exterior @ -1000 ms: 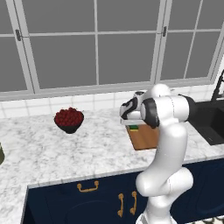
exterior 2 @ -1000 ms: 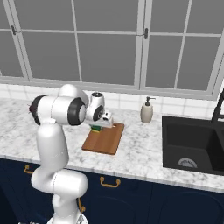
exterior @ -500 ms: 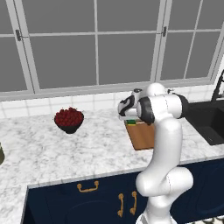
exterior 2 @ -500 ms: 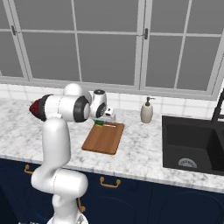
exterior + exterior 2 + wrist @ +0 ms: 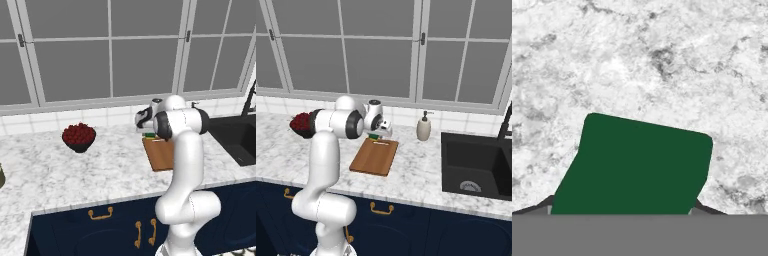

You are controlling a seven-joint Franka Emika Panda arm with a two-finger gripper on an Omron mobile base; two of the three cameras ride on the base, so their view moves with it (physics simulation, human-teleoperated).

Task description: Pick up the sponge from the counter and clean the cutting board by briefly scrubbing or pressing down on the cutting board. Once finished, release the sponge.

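Note:
The brown cutting board [image 5: 161, 154] [image 5: 374, 157] lies on the marbled counter [image 5: 75, 170] [image 5: 416, 172], slot handle toward the window. My gripper [image 5: 143, 124] [image 5: 382, 131] hangs low over the board's far end. The sponge [image 5: 642, 165] shows its green top large and close between my gripper's [image 5: 629, 210] dark tips, which hug both of its sides, with marble beyond it. In the base views the sponge [image 5: 149, 135] [image 5: 374, 136] is a small green-and-yellow patch just under the hand, at the board's far edge. I cannot tell whether it rests on the counter.
A dark bowl of red fruit [image 5: 78, 136] [image 5: 301, 123] stands to the left of the board. A soap dispenser [image 5: 423, 129] stands to its right, and beyond that the black sink [image 5: 476, 165] [image 5: 235, 137] with its faucet [image 5: 504, 125]. A tiled wall and windows close off the back.
The hand has drifted a little up and toward the window end of the board, and the arm's upper links have swung round. The board and bowl have not moved.

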